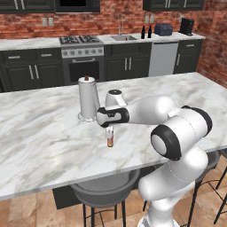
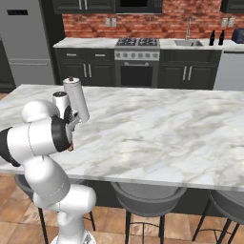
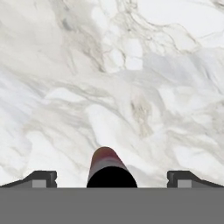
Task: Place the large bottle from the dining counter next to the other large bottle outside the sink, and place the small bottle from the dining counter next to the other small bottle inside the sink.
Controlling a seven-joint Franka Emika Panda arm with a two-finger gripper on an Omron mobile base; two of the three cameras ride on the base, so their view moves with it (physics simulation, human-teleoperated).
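Hovering right over the small bottle (image 1: 110, 137), your gripper (image 3: 111, 179) has its fingers spread as wide as they go, one either side of the bottle's cap, gripping nothing. That small bottle stands upright on the marble counter (image 1: 40, 133), just in front of the paper towel roll, which also stands upright. Behind the paper towel roll, far back by the sink (image 1: 123, 37), you've got what look like two dark bottles (image 1: 146, 32), too small to be sure.
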